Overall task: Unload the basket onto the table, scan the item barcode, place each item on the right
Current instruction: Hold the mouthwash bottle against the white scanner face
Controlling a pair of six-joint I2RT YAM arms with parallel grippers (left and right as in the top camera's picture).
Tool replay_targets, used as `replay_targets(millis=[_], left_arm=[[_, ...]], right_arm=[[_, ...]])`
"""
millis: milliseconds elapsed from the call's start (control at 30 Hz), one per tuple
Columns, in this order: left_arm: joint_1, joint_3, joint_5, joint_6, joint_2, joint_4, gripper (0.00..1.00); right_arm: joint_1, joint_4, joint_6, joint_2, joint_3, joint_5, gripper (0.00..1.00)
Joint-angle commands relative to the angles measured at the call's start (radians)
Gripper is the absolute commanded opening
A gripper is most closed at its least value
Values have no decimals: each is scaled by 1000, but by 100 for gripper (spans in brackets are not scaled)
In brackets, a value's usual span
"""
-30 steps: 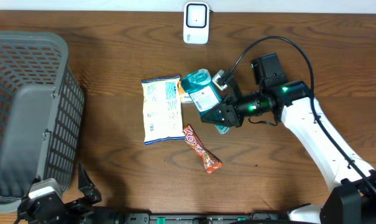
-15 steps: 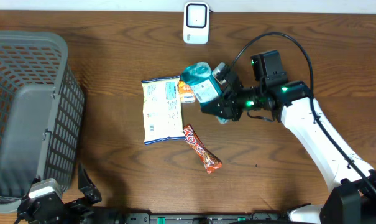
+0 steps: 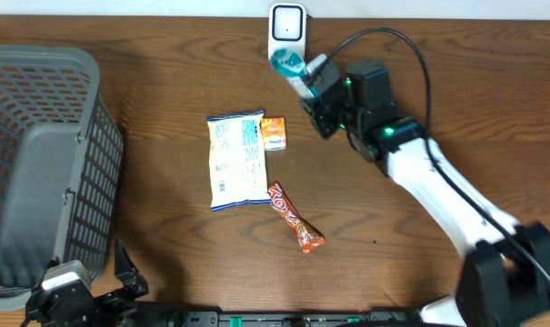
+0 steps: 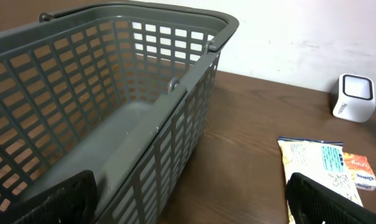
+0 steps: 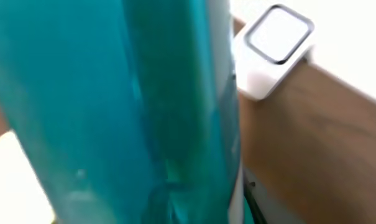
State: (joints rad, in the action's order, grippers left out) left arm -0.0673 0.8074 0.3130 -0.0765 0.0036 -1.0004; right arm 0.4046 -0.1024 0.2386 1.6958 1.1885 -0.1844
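R claw (image 3: 309,84) was clamped part-closed on the teal item (image 3: 290,64). The item stuck out ahead of the fingertips, long axis running roughly from claw toward the scanner (image 3: 286,34). The scanner sat just past the item's far end; in the overhead view the tip looked just beside the scanner's near edge, contact unclear. In the wrist cam the item (image 5: 113,112) filled most of the frame, w/ the scanner (image 5: 275,50) ahead and to the right of it. Couldn't tell if the barcode faced the window. My read: next move hinges on roll/aim, not reach.

R arm was stretched long across the table, wrist angled toward the scanner. L claw (image 4: 194,208) was wide open, empty, parked well apart beside the basket (image 4: 175,93), so R was far nearer.
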Motion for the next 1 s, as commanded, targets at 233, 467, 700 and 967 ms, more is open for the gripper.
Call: replay_targets(millis=[233, 467, 700, 967], left_arm=[[3, -72, 28, -70, 0, -99, 98], [3, -72, 28, -70, 0, -98, 98], [3, -72, 28, -71, 0, -98, 98], [3, -72, 28, -70, 0, -98, 98]], right_arm=[[2, 106, 185, 344, 351, 301, 1], [3, 66, 438, 664, 773, 548, 1], [28, 64, 585, 779, 896, 623, 2], [47, 82, 607, 771, 897, 650, 2]])
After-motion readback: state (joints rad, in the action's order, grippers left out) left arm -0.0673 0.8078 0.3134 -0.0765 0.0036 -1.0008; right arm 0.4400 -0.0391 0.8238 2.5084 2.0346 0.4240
